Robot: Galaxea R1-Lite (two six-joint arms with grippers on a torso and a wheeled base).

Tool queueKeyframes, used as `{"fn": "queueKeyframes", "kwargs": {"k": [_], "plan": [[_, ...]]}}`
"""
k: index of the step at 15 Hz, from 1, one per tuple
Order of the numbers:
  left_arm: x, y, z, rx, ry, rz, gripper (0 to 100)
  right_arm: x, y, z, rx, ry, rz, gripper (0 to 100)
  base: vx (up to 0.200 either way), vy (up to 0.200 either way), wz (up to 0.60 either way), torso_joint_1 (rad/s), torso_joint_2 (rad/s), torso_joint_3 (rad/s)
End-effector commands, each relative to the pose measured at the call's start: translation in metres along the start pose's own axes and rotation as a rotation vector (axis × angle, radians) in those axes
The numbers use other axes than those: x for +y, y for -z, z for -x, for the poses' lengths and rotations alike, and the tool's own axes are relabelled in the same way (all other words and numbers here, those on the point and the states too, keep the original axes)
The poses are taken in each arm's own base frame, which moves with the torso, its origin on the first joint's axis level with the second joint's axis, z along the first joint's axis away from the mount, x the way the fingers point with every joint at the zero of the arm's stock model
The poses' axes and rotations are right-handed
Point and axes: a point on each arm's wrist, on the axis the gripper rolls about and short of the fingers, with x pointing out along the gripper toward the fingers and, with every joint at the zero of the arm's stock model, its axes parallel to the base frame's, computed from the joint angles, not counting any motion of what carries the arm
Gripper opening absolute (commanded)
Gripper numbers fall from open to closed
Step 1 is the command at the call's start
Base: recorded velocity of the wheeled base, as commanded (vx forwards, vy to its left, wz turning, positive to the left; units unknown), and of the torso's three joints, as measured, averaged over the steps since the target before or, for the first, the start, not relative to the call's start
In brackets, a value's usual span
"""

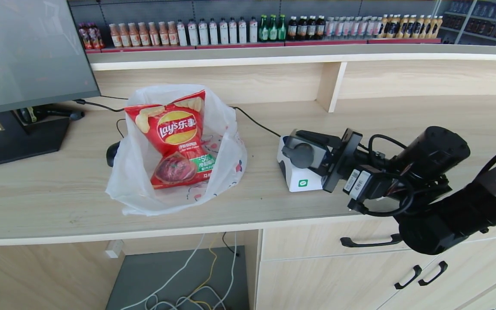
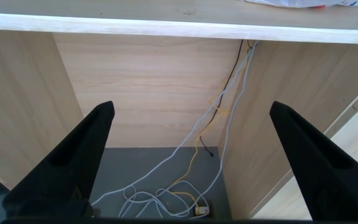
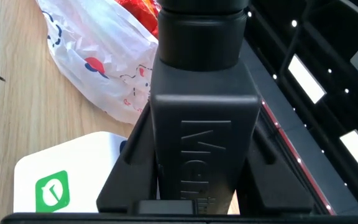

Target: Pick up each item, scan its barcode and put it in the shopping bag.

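A red chip bag [image 1: 175, 137] stands upright inside the white plastic shopping bag [image 1: 131, 185] on the wooden counter [image 1: 41, 193]. To its right, my right gripper [image 1: 314, 150] is shut on a dark, black-capped bottle, just over the white barcode scanner. In the right wrist view the bottle is between my fingers, with the scanner [image 3: 55, 180] below it and the shopping bag [image 3: 98, 68] beyond. My left gripper [image 2: 191, 162] hangs open in front of the counter's edge, facing the recess with loose cables [image 2: 179, 180], and holds nothing.
A monitor [image 1: 24, 51] stands at the counter's back left, and a black mouse [image 1: 112, 153] lies half behind the bag. A cable [image 1: 256, 122] runs from the back wall to the white scanner. Drawers with black handles [image 1: 370, 243] sit below on the right. Bottles [image 1: 252, 28] line the far shelf.
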Motion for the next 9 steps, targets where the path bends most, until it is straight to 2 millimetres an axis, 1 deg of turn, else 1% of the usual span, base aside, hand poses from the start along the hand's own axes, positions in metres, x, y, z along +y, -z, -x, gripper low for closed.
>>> {"fn": "queueKeyframes", "kwargs": {"k": [1, 4, 9], "plan": [[0.0000, 0.0000, 0.0000, 0.000, 0.000, 0.000, 100, -0.0005, -0.0005, -0.0001, -0.002, 0.001, 0.003, 0, 0.000, 0.000, 0.00, 0.000, 0.00, 0.000], [0.0000, 0.0000, 0.0000, 0.000, 0.000, 0.000, 100, 0.0005, -0.0018, 0.0014, 0.002, -0.003, -0.005, 0, 0.000, 0.000, 0.00, 0.000, 0.00, 0.000], [0.0000, 0.0000, 0.0000, 0.000, 0.000, 0.000, 100, -0.0033, -0.0061, 0.0017, 0.002, 0.005, 0.009, 0, 0.000, 0.000, 0.00, 0.000, 0.00, 0.000]]}}
